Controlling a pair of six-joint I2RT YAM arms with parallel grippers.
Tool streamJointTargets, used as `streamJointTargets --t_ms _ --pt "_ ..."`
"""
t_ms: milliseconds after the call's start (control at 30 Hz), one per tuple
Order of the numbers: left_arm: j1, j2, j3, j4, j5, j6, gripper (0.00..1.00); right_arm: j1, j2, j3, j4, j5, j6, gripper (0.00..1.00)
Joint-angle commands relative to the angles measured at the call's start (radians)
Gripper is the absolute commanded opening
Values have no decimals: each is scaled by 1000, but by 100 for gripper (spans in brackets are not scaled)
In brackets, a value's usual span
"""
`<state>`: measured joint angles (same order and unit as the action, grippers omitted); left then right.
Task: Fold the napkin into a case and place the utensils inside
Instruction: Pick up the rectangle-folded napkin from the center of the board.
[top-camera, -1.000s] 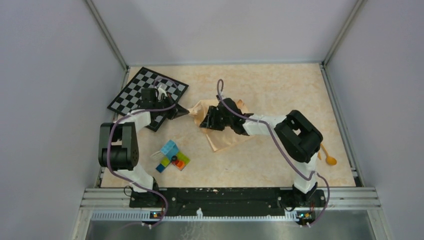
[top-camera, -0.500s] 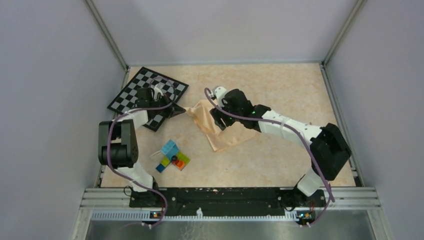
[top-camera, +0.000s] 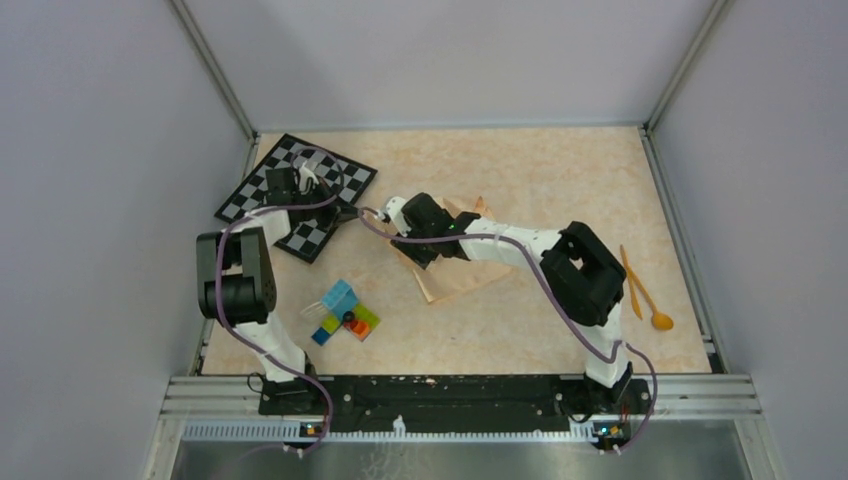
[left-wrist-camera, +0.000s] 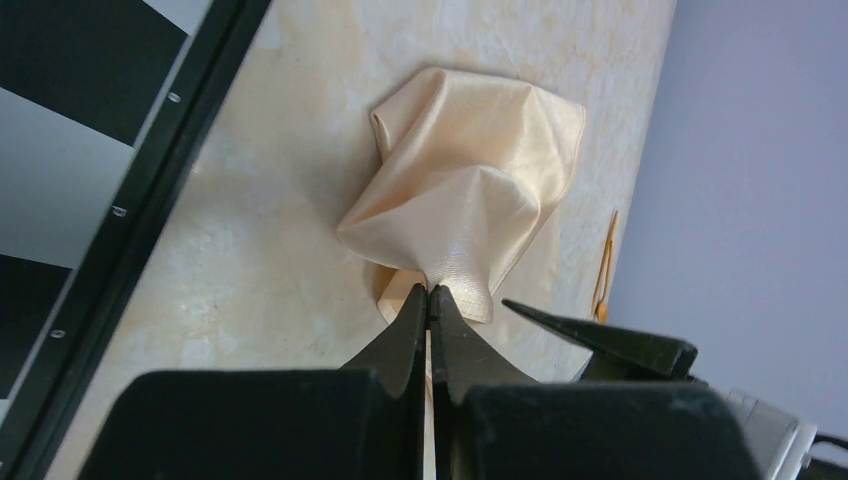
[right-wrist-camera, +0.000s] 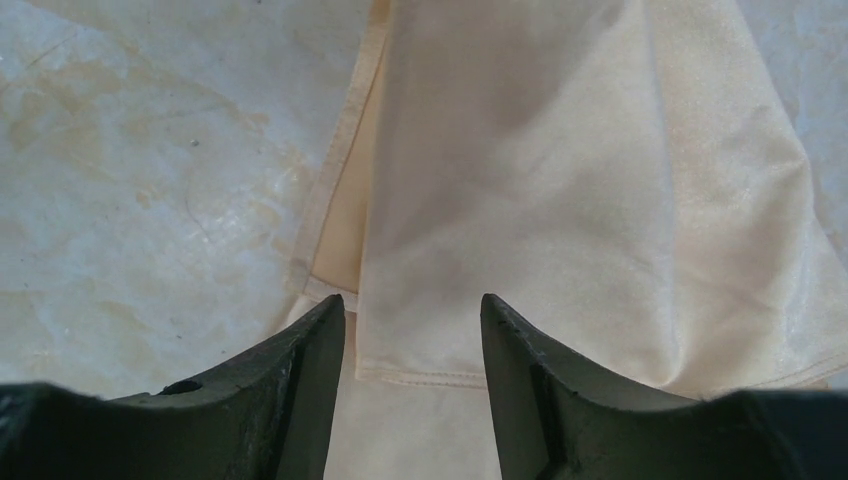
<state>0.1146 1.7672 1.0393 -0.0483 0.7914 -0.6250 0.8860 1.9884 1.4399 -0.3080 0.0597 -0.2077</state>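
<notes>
The peach-orange napkin (top-camera: 455, 275) lies crumpled mid-table, partly under my right arm. In the left wrist view the napkin (left-wrist-camera: 470, 190) rises in a bunched peak into my left gripper (left-wrist-camera: 430, 292), which is shut on a pinch of the cloth. In the top view the left gripper (top-camera: 352, 213) sits at the checkerboard's lower-right edge. My right gripper (top-camera: 412, 245) hovers low over the cloth, close beside the left one. It is open and empty (right-wrist-camera: 412, 305), with a hemmed fold of the napkin (right-wrist-camera: 560, 200) between its fingers. The orange-yellow utensils (top-camera: 645, 298) lie at the far right, a spoon among them.
A black-and-white checkerboard (top-camera: 262, 190) lies at the back left under my left arm. A cluster of coloured toy bricks (top-camera: 342, 312) sits near the front left. Grey walls close in the table on three sides.
My right gripper turned above the napkin but barely shifted. The left gripper stayed shut on the cloth and pulled slightly left. The utensils came out from behind the right arm.
</notes>
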Motion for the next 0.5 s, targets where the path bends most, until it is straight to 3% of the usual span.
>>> streamJointTargets --t_ms 0,167,267,467 --pt "29 47 62 -16 -14 7 0 41 -9 49 3 69 130 52" --pt "41 111 95 -4 10 -23 0 44 -4 29 27 62 295 52" --pt "42 129 94 27 19 -46 0 44 50 102 -13 113 376 51" --pt "41 131 93 39 32 -37 0 57 144 207 -16 180 336 49"
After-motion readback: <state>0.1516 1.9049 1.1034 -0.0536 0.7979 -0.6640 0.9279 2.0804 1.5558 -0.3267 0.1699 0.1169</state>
